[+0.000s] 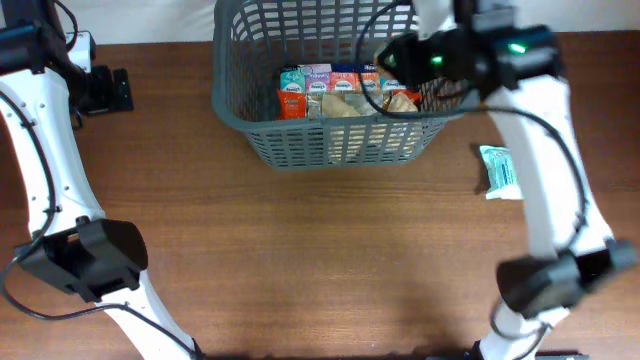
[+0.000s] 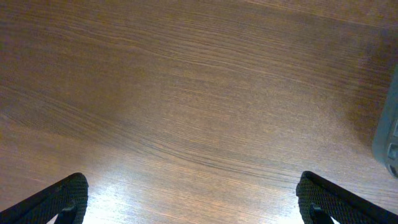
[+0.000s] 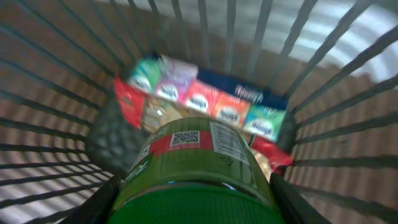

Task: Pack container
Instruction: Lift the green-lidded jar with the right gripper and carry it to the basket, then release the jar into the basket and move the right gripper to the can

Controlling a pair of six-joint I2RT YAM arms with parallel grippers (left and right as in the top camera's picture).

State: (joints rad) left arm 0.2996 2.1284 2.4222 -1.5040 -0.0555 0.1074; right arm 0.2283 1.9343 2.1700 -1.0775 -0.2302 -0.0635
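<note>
The container [image 1: 330, 140] is a large dark grey slotted basket at the back middle of the table. My right gripper [image 1: 388, 58] reaches into it from the right, shut on a green round can [image 3: 193, 162] with a green lid and a red label band. Its dark fingers [image 3: 291, 200] press the can's sides. The can hangs over a row of colourful packets [image 3: 205, 99] lying in the basket [image 3: 311, 68]. My left gripper [image 2: 193, 199] is open over bare wood, far left of the basket, with nothing between its fingertips [image 2: 68, 196].
A teal packet [image 1: 499, 170] lies on the table right of the basket, beside the right arm. The colourful packets [image 1: 325, 82] fill the basket's back part. The basket's corner [image 2: 388, 137] shows at the right edge of the left wrist view.
</note>
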